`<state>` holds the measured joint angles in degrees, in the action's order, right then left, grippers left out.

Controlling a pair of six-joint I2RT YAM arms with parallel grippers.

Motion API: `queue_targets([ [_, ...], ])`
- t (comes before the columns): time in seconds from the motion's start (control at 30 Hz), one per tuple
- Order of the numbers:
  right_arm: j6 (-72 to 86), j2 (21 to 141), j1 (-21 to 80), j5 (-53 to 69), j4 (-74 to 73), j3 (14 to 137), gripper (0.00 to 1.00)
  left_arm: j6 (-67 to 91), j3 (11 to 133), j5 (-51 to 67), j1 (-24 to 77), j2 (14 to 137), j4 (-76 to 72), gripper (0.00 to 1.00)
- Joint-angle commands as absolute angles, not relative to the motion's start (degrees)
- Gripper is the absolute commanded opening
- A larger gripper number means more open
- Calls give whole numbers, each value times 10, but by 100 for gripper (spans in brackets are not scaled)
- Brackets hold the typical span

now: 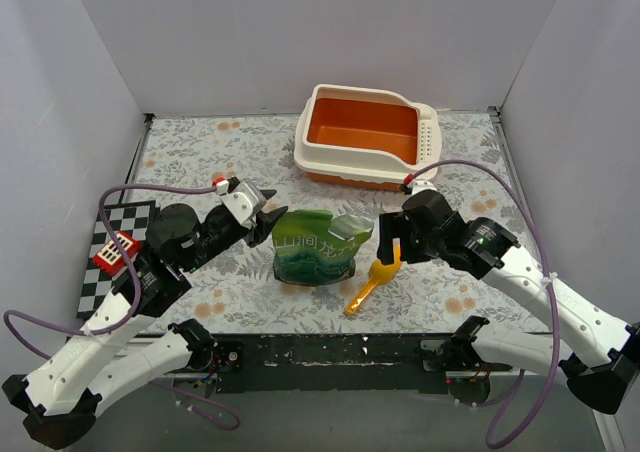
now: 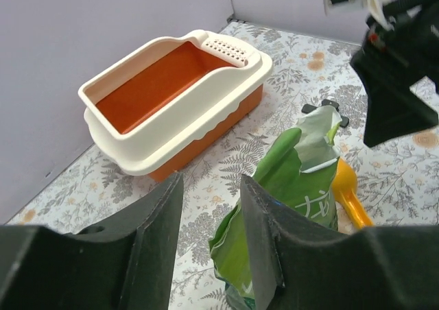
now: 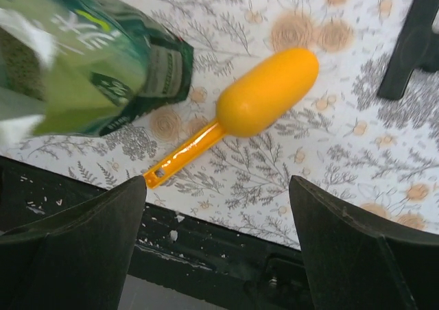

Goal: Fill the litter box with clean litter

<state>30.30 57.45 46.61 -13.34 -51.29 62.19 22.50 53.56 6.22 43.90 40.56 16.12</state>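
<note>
The litter box (image 1: 345,160) stands at the back of the table, its orange floor bare; the left wrist view shows it upper left (image 2: 185,128). A crinkly green bag (image 1: 318,244) stands mid-table; clean litter shows inside its open top in the right wrist view. My left gripper (image 1: 274,219) is at the bag's left top edge, jaws partly open (image 2: 209,214), with the bag's (image 2: 295,186) edge against the right finger and nothing clamped. A yellow scoop (image 1: 372,280) lies to the right of the bag. My right gripper (image 1: 388,240) hovers over the scoop (image 3: 264,104), wide open and empty (image 3: 219,214).
A checkered board (image 1: 115,252) with a red block lies at the left edge. Grey walls close in the back and both sides. A black rail (image 1: 330,352) runs along the near table edge, just below the scoop's handle. The bag (image 3: 89,63) fills the right wrist view's upper left.
</note>
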Motion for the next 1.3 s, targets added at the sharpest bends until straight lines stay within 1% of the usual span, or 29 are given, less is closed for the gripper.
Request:
queue_targets([
  [0.0, 389, 543, 468, -116, -462, 544, 91, 289, 566, 9, 437, 403, 194, 40],
  [0.03, 397, 538, 468, -109, -455, 528, 89, 311, 574, -22, 437, 409, 203, 40],
  [0.1, 409, 535, 468, -94, -441, 502, 87, 340, 600, -37, 437, 424, 226, 41],
  [0.3, 460, 538, 482, -76, -382, 424, 78, 370, 618, -30, 437, 432, 244, 34],
  [0.4, 498, 549, 508, -94, -356, 400, 75, 381, 620, -45, 437, 425, 243, 35],
  [0.53, 540, 575, 537, -119, -332, 386, 71, 404, 634, -77, 437, 434, 264, 36],
  [0.77, 590, 620, 572, -138, -306, 367, 64, 446, 669, -98, 437, 461, 313, 35],
  [1.27, 642, 702, 602, -157, -261, 352, 57, 436, 652, -92, 437, 444, 318, 36],
])
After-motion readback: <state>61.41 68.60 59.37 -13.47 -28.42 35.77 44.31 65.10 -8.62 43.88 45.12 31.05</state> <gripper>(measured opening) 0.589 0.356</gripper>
